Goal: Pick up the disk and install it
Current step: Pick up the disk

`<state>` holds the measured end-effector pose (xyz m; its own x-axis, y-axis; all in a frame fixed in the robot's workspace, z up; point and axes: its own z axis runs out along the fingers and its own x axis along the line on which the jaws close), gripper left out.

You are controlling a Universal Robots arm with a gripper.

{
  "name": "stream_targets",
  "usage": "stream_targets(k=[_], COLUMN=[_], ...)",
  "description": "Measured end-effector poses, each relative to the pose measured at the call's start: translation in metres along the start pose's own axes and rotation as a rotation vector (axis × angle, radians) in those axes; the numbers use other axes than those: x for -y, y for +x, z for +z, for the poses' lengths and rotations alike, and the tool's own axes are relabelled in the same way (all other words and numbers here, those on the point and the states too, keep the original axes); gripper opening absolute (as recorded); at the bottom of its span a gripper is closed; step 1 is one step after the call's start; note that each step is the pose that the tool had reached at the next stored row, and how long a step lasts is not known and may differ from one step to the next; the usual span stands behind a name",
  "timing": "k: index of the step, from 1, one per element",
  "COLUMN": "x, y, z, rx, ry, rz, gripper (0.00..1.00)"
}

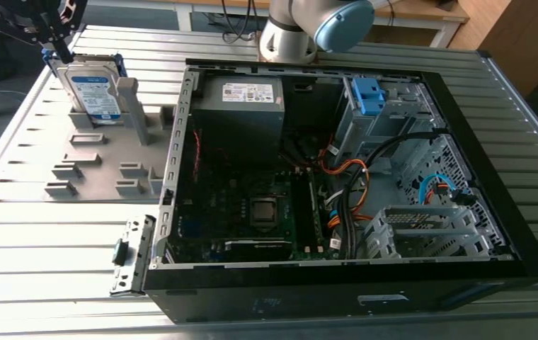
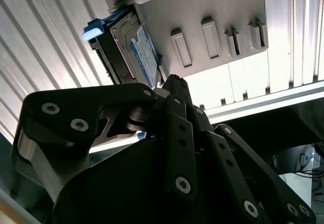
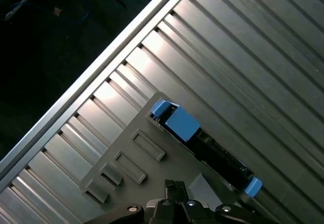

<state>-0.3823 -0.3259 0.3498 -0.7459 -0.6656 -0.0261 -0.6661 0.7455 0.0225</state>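
Observation:
The disk (image 1: pixel 93 91), silver with a white-and-blue label and a blue caddy, stands on edge in a slot of the grey holder (image 1: pixel 85 166) at the exterior view's left, outside the computer case (image 1: pixel 345 177). My gripper (image 1: pixel 57 48) hovers just above the disk's upper far corner, shut with nothing between its fingers. In the second wrist view the black gripper (image 2: pixel 169 84) tapers to a point beside the disk (image 2: pixel 135 51). In the first wrist view the gripper (image 3: pixel 174 188) sits next to the disk's top edge (image 3: pixel 212 150), over the holder (image 3: pixel 126 155).
The open case holds a grey power-supply box (image 1: pixel 241 106), a motherboard (image 1: pixel 250 212), orange and black cables (image 1: pixel 354 191) and a bare blue bracket (image 1: pixel 367 95) in the drive bay. The arm's base (image 1: pixel 293 32) stands behind the case. Ribbed metal table (image 1: pixel 52 248) surrounds it.

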Motion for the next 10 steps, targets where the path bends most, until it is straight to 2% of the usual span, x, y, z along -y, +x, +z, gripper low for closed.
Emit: stream_targets(k=[10], x=[0.0000], y=[0.0000], z=[0.0000], rx=[-0.0005], ry=[-0.0006], rz=[-0.020], gripper=[0.11])
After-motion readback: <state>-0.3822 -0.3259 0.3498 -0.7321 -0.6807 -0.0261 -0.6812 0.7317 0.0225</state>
